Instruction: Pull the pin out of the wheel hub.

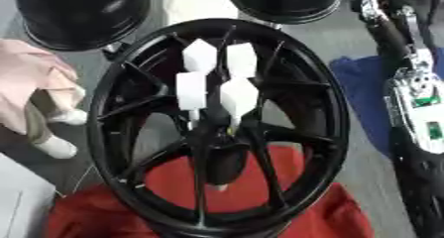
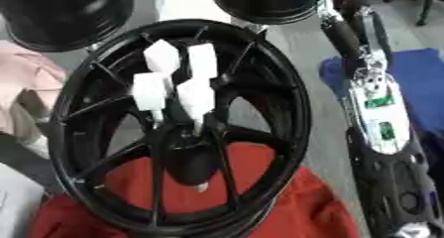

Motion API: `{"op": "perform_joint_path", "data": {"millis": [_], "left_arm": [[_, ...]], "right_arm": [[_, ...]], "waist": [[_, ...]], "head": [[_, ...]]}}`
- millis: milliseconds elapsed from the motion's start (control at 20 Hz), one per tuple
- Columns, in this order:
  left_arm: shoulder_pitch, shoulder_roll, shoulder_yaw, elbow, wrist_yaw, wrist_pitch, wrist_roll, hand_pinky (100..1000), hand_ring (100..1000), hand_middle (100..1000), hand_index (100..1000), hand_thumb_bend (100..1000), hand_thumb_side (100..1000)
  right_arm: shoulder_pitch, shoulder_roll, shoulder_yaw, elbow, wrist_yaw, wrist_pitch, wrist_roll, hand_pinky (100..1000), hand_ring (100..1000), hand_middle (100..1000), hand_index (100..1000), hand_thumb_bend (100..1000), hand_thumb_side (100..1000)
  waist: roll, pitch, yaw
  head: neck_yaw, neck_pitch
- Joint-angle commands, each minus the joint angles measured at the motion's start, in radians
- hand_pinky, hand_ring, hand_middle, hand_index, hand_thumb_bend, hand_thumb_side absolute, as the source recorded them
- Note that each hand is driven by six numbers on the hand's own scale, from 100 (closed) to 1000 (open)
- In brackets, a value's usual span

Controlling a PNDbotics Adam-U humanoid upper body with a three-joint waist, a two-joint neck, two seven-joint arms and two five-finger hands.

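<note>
A black spoked wheel [image 1: 334,108] stands tilted toward me on a red cloth. Several white pins with blocky heads [image 1: 239,95] stick out of its hub [image 1: 217,143], bunched close together above the hub's centre. A small pale tip [image 1: 221,186] shows below the hub. My right arm [image 1: 420,113] runs up the right side, outside the rim. Its hand [image 2: 343,26] lies past the wheel's upper right edge with straight fingers, holding nothing and apart from the pins. My left hand does not show.
Two more black rims [image 1: 83,14] [image 1: 286,1] stand behind the wheel, with a white object [image 1: 199,6] between them. A blue cloth [image 1: 360,83] lies at the right, under my arm. Pink fabric [image 1: 30,78] is at the left. The red cloth [image 1: 329,217] spreads in front.
</note>
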Motion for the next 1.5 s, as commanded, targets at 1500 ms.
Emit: {"op": "perform_joint_path", "data": {"millis": [1500], "left_arm": [[0.083, 0.258, -0.001, -0.131, -0.025, 0.023, -0.027, 721, 692, 663, 704, 622, 651]], "right_arm": [[-0.327, -0.819, 0.398, 0.040, -0.049, -0.226, 0.624, 901, 837, 748, 752, 269, 463]], "waist": [[-0.021, 0.036, -0.005]], "head": [[0.012, -0.054]]}}
